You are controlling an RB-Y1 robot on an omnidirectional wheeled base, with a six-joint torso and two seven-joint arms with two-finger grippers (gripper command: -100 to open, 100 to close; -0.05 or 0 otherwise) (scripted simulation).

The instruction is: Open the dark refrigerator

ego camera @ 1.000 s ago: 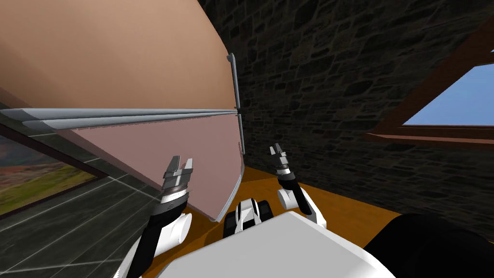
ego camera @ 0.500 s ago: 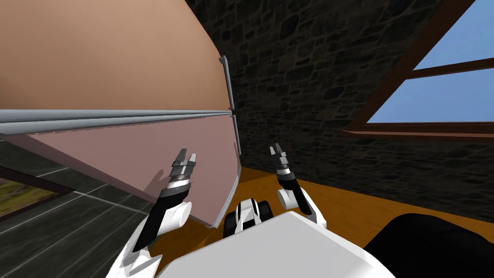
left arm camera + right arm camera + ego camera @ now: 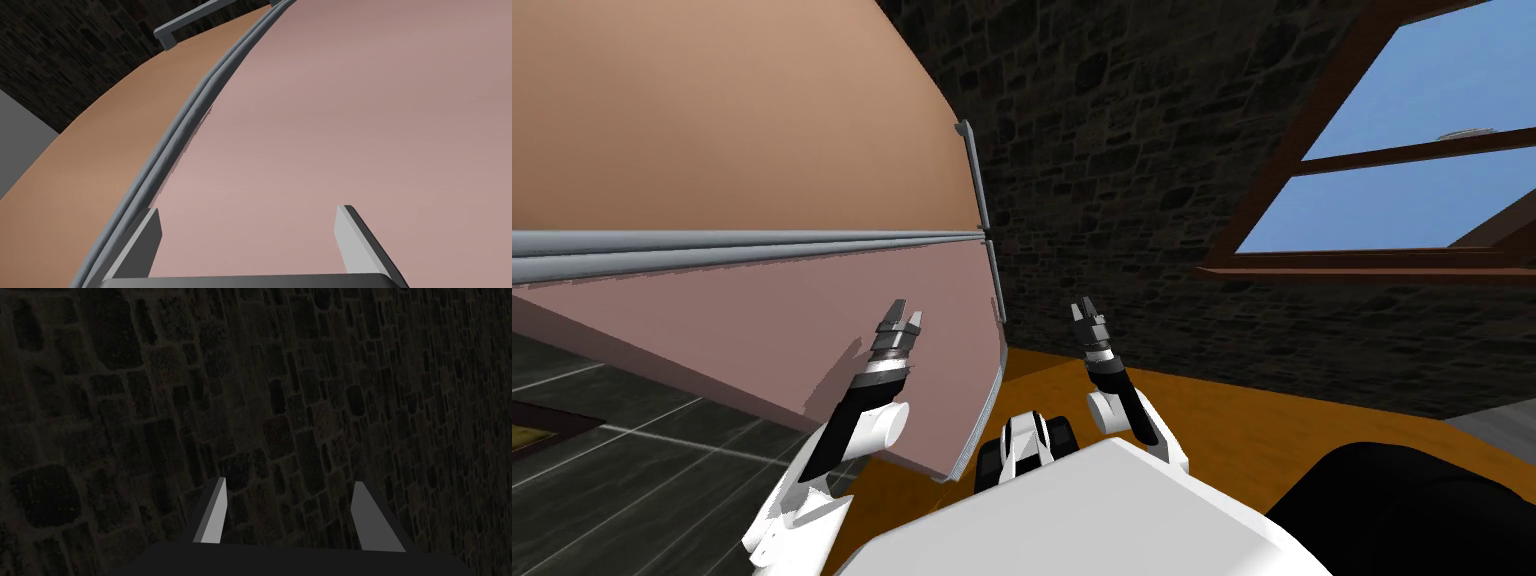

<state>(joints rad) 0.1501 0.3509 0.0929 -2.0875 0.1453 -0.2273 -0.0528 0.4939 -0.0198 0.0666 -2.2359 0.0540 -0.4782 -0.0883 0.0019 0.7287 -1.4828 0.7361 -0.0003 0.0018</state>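
The tall refrigerator (image 3: 762,120), drawn tan above and dusty pink below rather than dark, looms at the robot's front left; a grey double seam strip (image 3: 742,245) divides its two doors; slim grey bar handles (image 3: 974,175) run along its edge beside the dark stone wall (image 3: 1132,150); the left gripper (image 3: 900,318) hovers close before the pink lower door (image 3: 350,125), fingers spread, grasping nothing; the right gripper (image 3: 1086,312) is raised nearby, fingers likewise parted and empty.
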